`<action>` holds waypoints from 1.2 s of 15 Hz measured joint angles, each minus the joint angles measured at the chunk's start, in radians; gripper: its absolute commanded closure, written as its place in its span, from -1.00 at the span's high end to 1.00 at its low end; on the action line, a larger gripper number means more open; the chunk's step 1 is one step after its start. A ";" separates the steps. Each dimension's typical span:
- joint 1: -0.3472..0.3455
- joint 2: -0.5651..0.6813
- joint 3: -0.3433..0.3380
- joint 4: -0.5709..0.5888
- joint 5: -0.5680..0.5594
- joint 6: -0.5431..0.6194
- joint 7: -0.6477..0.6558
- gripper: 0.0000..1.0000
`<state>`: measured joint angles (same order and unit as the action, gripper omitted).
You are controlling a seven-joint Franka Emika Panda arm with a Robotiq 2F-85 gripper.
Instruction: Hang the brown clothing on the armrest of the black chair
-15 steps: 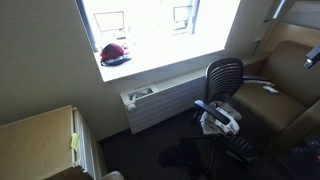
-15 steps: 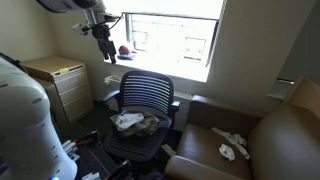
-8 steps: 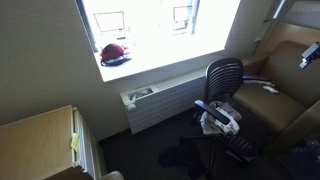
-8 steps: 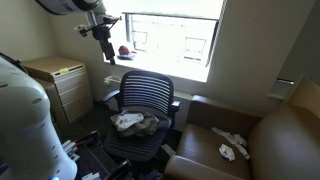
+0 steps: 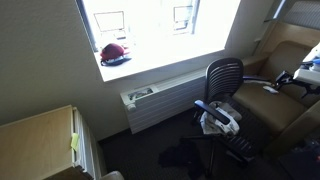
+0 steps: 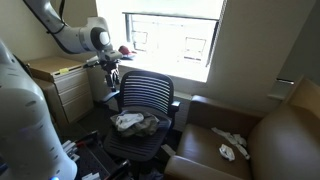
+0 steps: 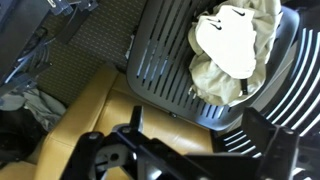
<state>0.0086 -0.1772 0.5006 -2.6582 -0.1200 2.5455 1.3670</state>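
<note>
The black mesh office chair [image 5: 222,85] [image 6: 145,98] stands below the window. A crumpled cream-tan piece of clothing [image 5: 218,120] [image 6: 135,122] lies on its seat, and it also shows in the wrist view [image 7: 235,50] inside the slatted chair shell [image 7: 165,60]. One armrest [image 5: 205,105] shows beside the seat. My gripper [image 6: 110,75] hangs beside the chair's backrest, apart from the clothing, and appears at the right edge of an exterior view [image 5: 298,76]. In the wrist view its fingers [image 7: 200,135] are spread and hold nothing.
A brown armchair [image 6: 250,140] [image 5: 285,100] stands next to the chair, with small white items [image 6: 232,148] on its seat. A wooden cabinet [image 6: 60,80] is near my arm. A radiator [image 5: 160,100] runs under the window, and a red item [image 5: 114,52] lies on the sill.
My arm has come down from high near the window to the level of the chair's backrest. The clothing and chair have not moved.
</note>
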 measured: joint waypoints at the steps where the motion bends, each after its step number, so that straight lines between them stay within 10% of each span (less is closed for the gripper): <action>1: -0.002 0.037 -0.010 0.005 -0.029 0.001 0.050 1.00; 7: 0.051 0.104 -0.086 0.022 -0.033 -0.001 0.076 1.00; 13: 0.071 0.457 -0.279 0.077 0.169 0.154 -0.081 1.00; 18: 0.055 0.714 -0.296 0.254 0.346 0.162 -0.223 1.00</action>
<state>0.0635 0.5366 0.2043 -2.4044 0.2262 2.7074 1.1442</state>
